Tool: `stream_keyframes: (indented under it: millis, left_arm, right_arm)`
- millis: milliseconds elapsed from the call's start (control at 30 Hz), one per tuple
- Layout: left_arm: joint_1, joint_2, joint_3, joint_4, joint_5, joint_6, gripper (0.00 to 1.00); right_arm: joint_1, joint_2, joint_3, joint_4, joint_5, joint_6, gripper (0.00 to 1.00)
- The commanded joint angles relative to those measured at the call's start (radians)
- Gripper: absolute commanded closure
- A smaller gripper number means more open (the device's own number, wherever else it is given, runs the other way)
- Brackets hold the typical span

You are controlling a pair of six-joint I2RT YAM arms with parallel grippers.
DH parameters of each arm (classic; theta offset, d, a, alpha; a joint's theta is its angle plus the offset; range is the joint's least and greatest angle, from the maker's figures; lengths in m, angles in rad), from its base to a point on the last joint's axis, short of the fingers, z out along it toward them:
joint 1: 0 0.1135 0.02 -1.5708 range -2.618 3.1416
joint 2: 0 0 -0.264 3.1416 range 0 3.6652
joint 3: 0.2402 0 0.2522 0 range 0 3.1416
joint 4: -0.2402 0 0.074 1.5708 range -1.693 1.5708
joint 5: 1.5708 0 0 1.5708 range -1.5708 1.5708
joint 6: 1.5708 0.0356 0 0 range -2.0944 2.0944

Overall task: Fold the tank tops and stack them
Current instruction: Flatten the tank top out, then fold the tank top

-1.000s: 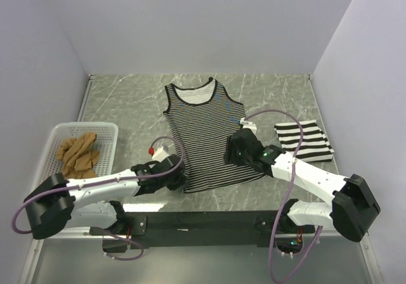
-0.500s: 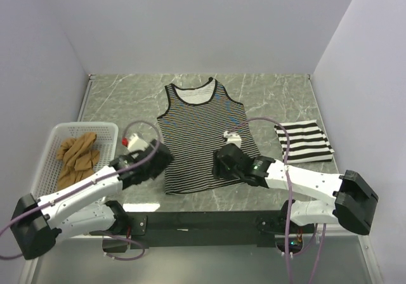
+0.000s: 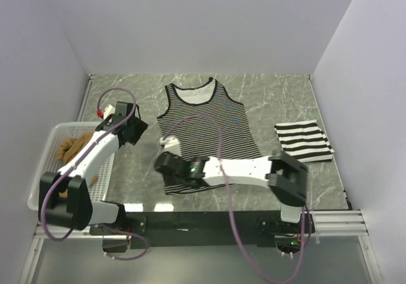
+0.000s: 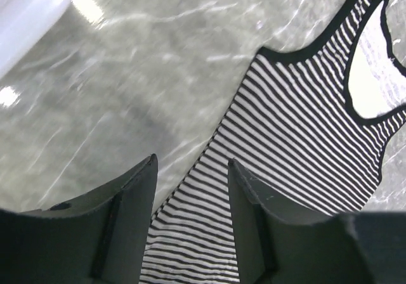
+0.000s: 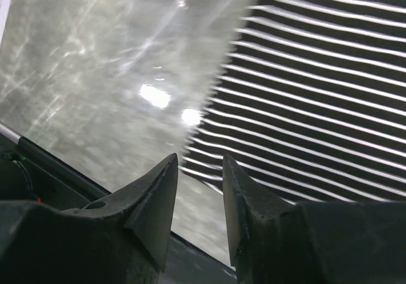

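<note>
The thin-striped tank top [image 3: 206, 129] with a black-trimmed neck lies flat in the middle of the table. My left gripper [image 3: 138, 128] hovers just off its left edge, open and empty. In the left wrist view the striped side edge [image 4: 304, 125] runs between the left gripper's [image 4: 192, 163] fingers. My right gripper [image 3: 162, 165] is at the top's lower-left corner, jaws a little apart with nothing between them. The right wrist view shows the hem [image 5: 317, 75] just past the right gripper [image 5: 200, 160]. The wide-striped tank top [image 3: 303, 141] lies folded at the right. The tan tank top [image 3: 73, 149] sits crumpled in the basket.
A white mesh basket [image 3: 44, 154] stands at the left edge, beside my left arm. The grey marble table [image 3: 279, 94] is walled on three sides. A black rail [image 3: 209, 217] runs along the near edge, close under my right gripper.
My left gripper opened and swung back and left, away from the hem. My right arm swept left along the hem to the lower-left corner, its jaws narrowing. The top's lower part shifted left.
</note>
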Motion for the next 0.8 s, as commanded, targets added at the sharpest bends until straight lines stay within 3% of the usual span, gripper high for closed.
stream_keyframes:
  millis: [0,233,667,733,767]
  left_arm:
    - [0.036,0.062,0.077,0.069,0.111,0.082,0.47]
    - [0.041,0.118,0.137,0.088,0.145,0.105,0.48]
    - [0.044,0.138,0.116,0.149,0.195,0.111,0.5]
    - [0.045,0.13,0.09,0.161,0.204,0.109,0.5]
    - [0.044,0.129,0.077,0.187,0.211,0.109,0.49]
  right_arm:
    - [0.059,0.106,0.141,-0.1,0.071,-0.008,0.59]
    - [0.106,0.251,0.27,-0.199,0.1,0.004,0.6]
    - [0.109,0.365,0.329,-0.236,0.083,-0.003,0.6]
    - [0.109,0.367,0.306,-0.239,0.086,0.001,0.66]
    - [0.111,0.357,0.289,-0.223,0.08,0.003,0.78]
